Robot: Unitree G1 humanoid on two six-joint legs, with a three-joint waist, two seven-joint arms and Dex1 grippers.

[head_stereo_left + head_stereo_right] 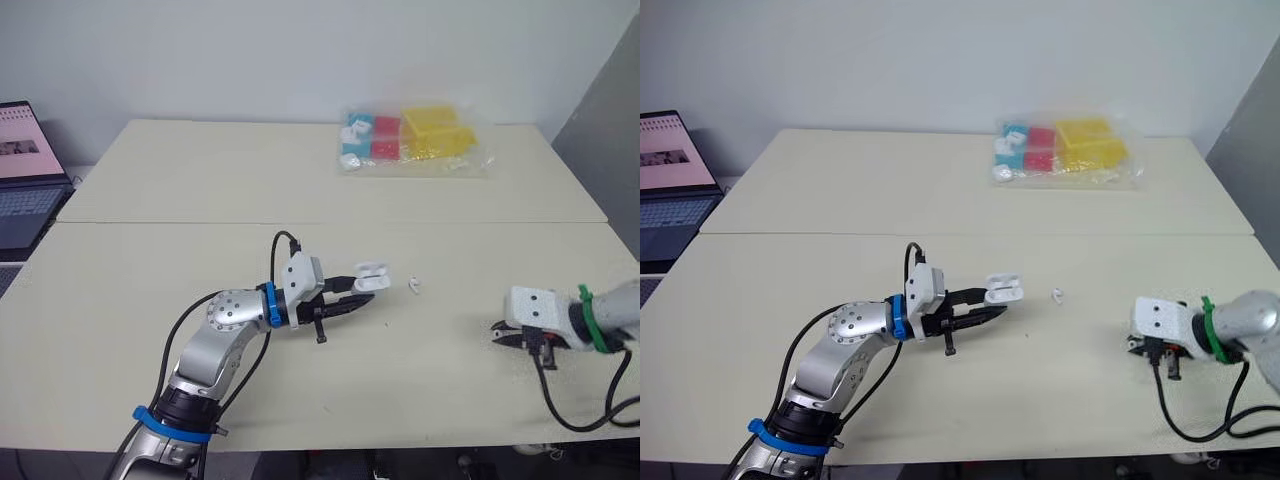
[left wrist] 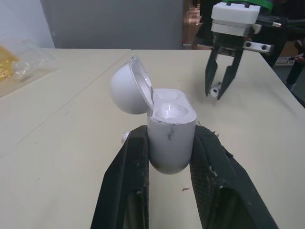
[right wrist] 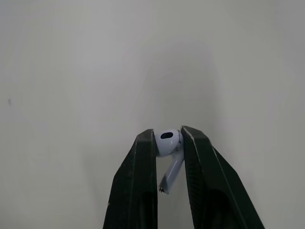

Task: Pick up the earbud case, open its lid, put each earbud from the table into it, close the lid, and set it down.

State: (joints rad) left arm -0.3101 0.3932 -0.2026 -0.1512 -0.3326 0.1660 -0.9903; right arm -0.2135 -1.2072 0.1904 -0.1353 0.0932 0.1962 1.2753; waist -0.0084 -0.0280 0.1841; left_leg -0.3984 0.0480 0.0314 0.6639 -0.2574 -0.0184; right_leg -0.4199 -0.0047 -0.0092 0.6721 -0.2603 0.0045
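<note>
My left gripper [image 1: 358, 292] is shut on the white earbud case [image 2: 169, 129] and holds it just above the middle of the table. The case's lid [image 2: 128, 86] stands open, hinged back. One white earbud [image 1: 415, 286] lies on the table a little to the right of the case. Further right, near the table's front edge, my right gripper [image 1: 500, 336] is shut on the other earbud [image 3: 167, 143], pinching its head with the stem hanging down between the fingers [image 3: 140, 181]. The left wrist view shows the right gripper [image 2: 221, 81] facing the case from some distance.
A clear plastic bag of coloured boxes [image 1: 410, 140] lies at the back right of the table [image 1: 200, 190]. An open laptop [image 1: 25, 170] sits off the table's left side. A seam runs across the table behind the grippers.
</note>
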